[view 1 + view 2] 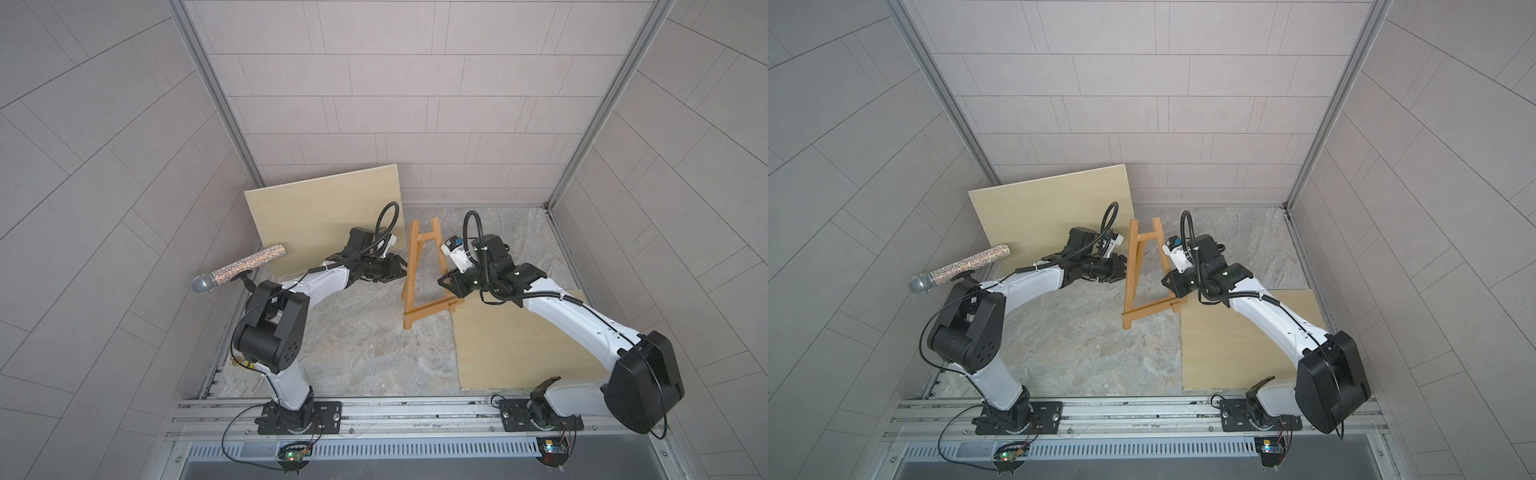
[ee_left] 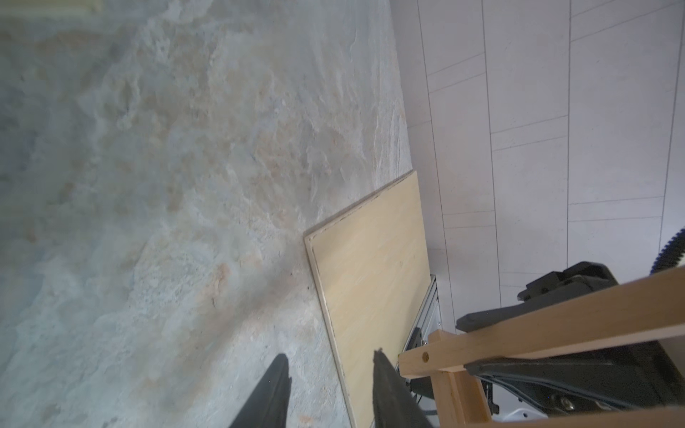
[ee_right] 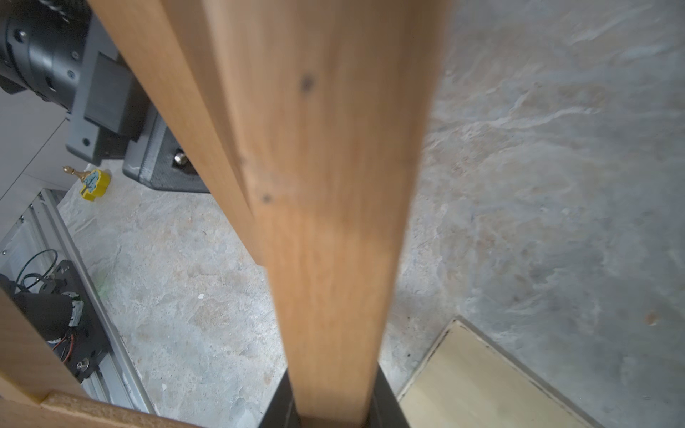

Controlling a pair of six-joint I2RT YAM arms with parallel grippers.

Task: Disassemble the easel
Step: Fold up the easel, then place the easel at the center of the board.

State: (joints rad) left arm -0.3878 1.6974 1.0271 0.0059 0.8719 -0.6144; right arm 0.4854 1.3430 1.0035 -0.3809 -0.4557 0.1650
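Observation:
A small wooden A-frame easel (image 1: 411, 270) (image 1: 1130, 270) stands upright on the stone-patterned table in both top views. My right gripper (image 1: 449, 286) (image 1: 1174, 286) is shut on a bar at the easel's right side, just above the lower ledge (image 1: 432, 307). In the right wrist view that bar (image 3: 333, 222) runs out from between the jaws of the right gripper (image 3: 333, 417). My left gripper (image 1: 400, 271) (image 1: 1122, 270) is beside the easel's left leg. In the left wrist view the left gripper (image 2: 330, 370) is open around nothing, with the easel (image 2: 519, 333) off to one side.
A plywood board (image 1: 324, 216) leans against the back wall behind the left arm. Another board (image 1: 519, 345) lies flat under the right arm. A glittery microphone (image 1: 241, 268) sticks out at the left edge. A yellow tree-shaped block (image 3: 94, 185) lies near the left arm's base.

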